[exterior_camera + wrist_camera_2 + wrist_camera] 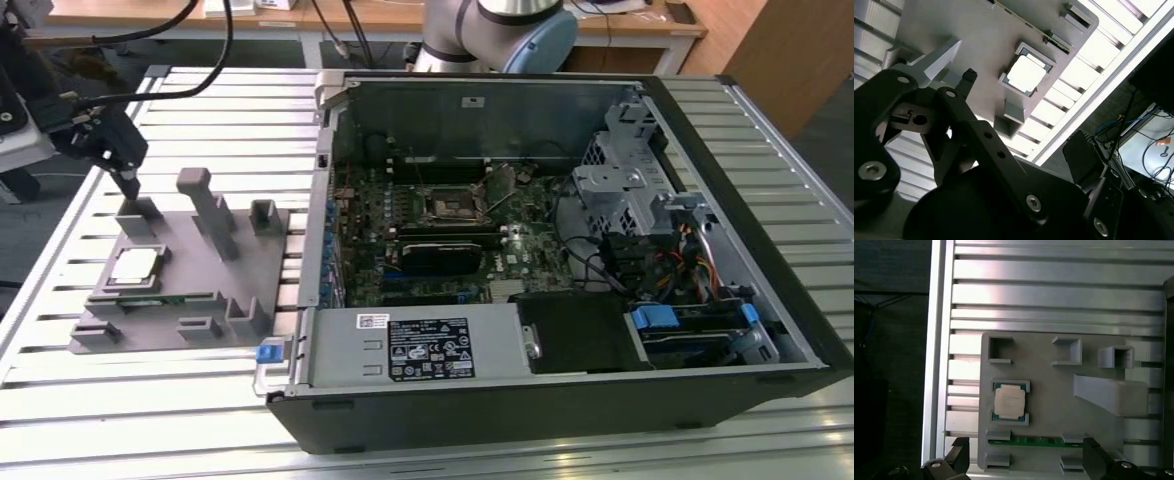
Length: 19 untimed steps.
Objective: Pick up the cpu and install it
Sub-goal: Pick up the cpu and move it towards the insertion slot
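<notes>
Silver-white and flat, the cpu [1009,401] lies in its square nest on the grey fixture [1054,405], which rests on the slatted table [747,150] beside the open computer case [467,105]. The gripper [130,188] hangs over the fixture, jaws spread wide and empty. To my eye it should centre squarely over the chip and line its fingers with the edges the nest leaves bare. It should then come down slow and level, so the chip isn't tipped.
</notes>
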{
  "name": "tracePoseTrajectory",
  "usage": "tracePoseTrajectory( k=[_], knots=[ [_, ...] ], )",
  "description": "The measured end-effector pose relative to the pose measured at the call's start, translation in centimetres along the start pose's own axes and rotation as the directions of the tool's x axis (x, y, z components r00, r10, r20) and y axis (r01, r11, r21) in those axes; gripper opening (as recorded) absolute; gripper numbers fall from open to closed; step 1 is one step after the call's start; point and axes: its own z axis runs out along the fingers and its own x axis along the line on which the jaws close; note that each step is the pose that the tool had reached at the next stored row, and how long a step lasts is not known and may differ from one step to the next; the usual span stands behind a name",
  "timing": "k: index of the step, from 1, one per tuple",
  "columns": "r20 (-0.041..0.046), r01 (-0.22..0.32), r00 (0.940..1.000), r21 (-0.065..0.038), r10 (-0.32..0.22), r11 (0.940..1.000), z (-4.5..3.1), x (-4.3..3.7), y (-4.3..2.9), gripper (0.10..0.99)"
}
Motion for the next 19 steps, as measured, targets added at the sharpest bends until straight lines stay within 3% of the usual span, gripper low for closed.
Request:
tracePoseTrajectory(
  k=[1,19],
  knots=[
    [-0.0001,0.000,1.0000,0.000,0.000,1.0000,0.14,0.00,-0.01,0.984],
    [-0.0001,0.003,1.0000,0.000,-0.003,1.0000,2.89,0.01,-0.12,0.988]
  ],
)
